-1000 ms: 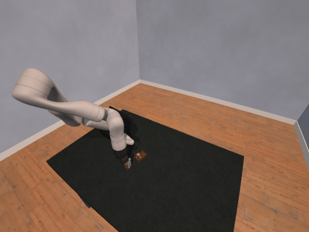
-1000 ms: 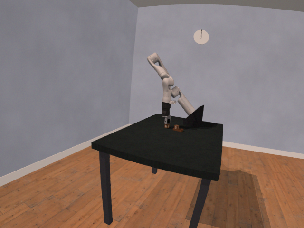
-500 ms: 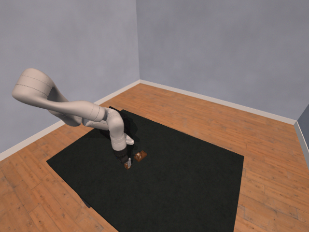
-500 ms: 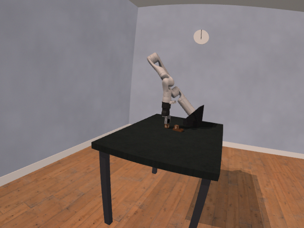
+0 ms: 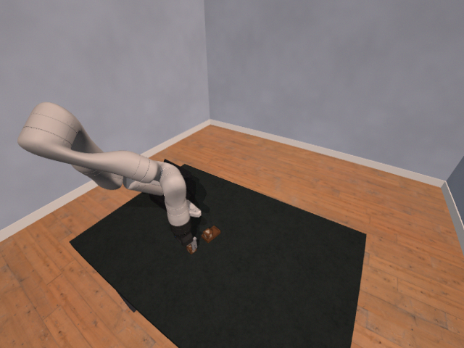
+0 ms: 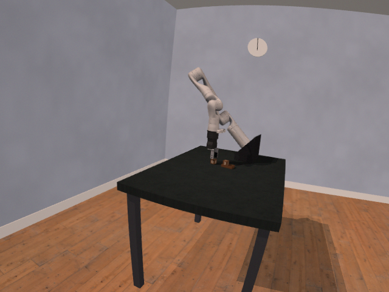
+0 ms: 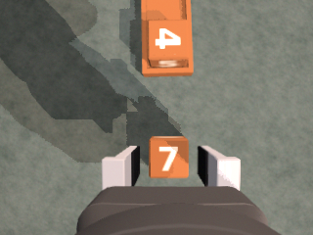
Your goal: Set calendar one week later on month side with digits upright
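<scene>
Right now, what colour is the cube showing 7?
Orange with a white digit, clearest in the wrist view.

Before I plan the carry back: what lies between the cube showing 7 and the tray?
In the wrist view, only dark table top with shadows lies between the 7 cube and the tray.

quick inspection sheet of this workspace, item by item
surface: black table, tray flat on it
job's things: tray holds one cube showing 4 on top; cube showing 7 stands outside it on the table, apart from the tray
clutter: dark wedge-shaped block at the arm's base
grippers: hand open, fingers either side of the 7 cube with gaps, holding nothing
cables: nothing seen
surroundings: wood floor, grey walls, round wall clock
</scene>
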`<action>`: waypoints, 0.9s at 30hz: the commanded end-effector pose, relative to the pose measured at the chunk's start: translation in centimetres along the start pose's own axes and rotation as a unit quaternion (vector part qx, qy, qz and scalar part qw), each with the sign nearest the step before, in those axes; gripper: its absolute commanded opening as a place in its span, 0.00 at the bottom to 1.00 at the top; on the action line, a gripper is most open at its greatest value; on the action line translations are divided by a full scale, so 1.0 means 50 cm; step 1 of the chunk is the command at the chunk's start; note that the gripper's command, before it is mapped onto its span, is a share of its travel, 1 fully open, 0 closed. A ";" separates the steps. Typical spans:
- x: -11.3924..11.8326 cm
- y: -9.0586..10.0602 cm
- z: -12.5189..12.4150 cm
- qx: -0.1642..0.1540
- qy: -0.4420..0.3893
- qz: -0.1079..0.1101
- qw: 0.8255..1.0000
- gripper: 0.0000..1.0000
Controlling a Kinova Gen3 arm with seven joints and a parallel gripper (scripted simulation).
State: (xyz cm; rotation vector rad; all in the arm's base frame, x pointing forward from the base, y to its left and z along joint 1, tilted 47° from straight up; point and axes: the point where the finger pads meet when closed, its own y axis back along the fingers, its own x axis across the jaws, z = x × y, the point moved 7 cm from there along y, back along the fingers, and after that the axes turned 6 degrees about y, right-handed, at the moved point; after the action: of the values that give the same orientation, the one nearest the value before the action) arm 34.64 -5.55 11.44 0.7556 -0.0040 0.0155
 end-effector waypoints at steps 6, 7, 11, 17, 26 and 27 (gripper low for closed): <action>0.001 0.001 -0.001 0.000 0.000 0.001 1.000 0.90; 0.001 0.001 -0.001 0.000 0.000 0.001 1.000 0.90; 0.001 0.001 -0.001 0.000 0.000 0.001 1.000 0.90; 0.001 -0.004 -0.001 0.000 0.000 0.001 1.000 0.90; 0.001 -0.025 -0.001 0.000 0.000 0.001 1.000 0.90; 0.001 -0.029 -0.001 0.000 0.000 0.001 1.000 0.90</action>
State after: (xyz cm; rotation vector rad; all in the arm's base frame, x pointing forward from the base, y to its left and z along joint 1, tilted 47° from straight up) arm 34.78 -6.39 10.63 0.7580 -0.0073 0.0198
